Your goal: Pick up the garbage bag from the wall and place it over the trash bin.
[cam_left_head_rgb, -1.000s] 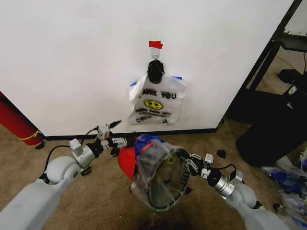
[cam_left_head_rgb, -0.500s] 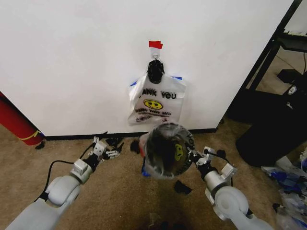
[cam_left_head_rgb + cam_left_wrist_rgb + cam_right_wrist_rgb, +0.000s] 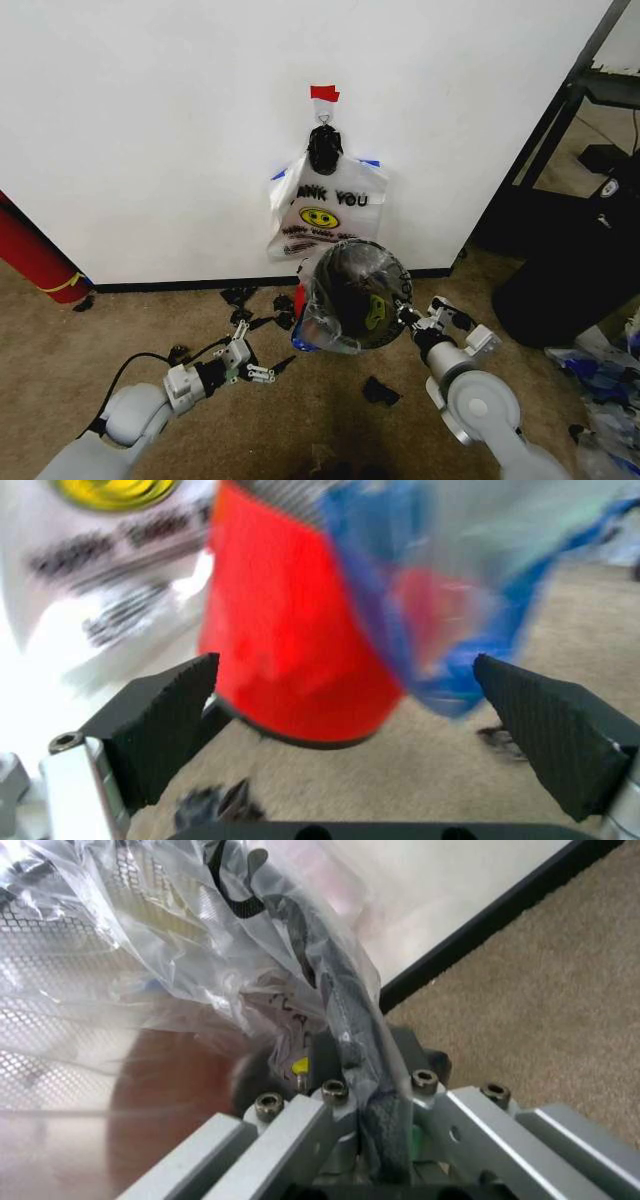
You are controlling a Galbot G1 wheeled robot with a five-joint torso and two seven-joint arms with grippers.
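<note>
The trash bin [image 3: 352,290] is black with a red base [image 3: 290,622]. It is off the carpet and tilted, its mouth facing me. The clear garbage bag [image 3: 322,330] with blue patches [image 3: 440,630] is draped over the bin. My right gripper [image 3: 408,318] is at the bin's right side, shut on the rim and the plastic [image 3: 345,1027]. Lower left of the bin, my left gripper [image 3: 262,368] is open, with the red base just beyond its fingers [image 3: 160,712]. Behind is the white wall [image 3: 150,120] with its red tape [image 3: 323,93].
A see-through whitish "THANK YOU" bag [image 3: 325,215] hangs on the wall hook just behind the bin. A red cylinder [image 3: 35,255] leans at the left. A black rack [image 3: 585,95] and black bulk [image 3: 570,285] stand at the right. Black scraps [image 3: 380,390] lie on the carpet.
My right gripper has slightly lowered the bagged bin and carried it toward the wall. My left gripper has pulled back low over the carpet.
</note>
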